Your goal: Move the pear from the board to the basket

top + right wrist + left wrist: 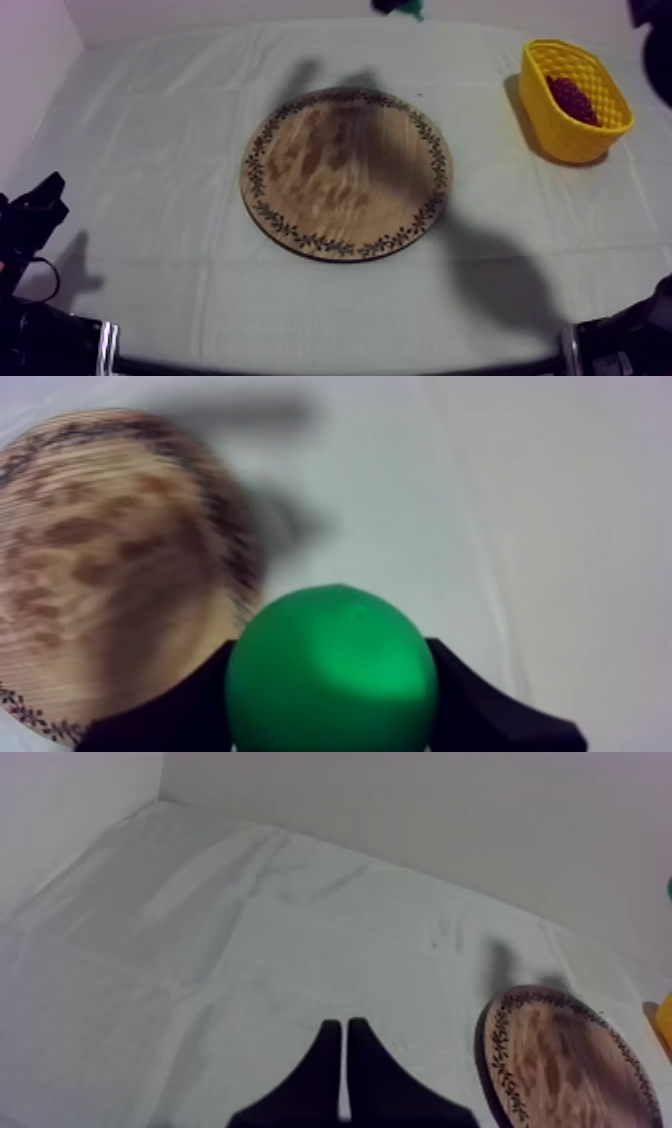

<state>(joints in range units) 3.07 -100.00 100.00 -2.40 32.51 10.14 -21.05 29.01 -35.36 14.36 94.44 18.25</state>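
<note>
While the right end effector (330,688) pinches the green toy pear (330,666) over the cloth-covered worktop (150,200) beside the round wooden board (347,172), a slack grip could drop it short of the yellow basket (575,95) at the frame's upper right.

Left jaws together (right jaws full)

The board (347,172) lies well right of the left gripper (44,197); the basket (570,142) (grapes (573,99) inside) stands farther that way.
</note>
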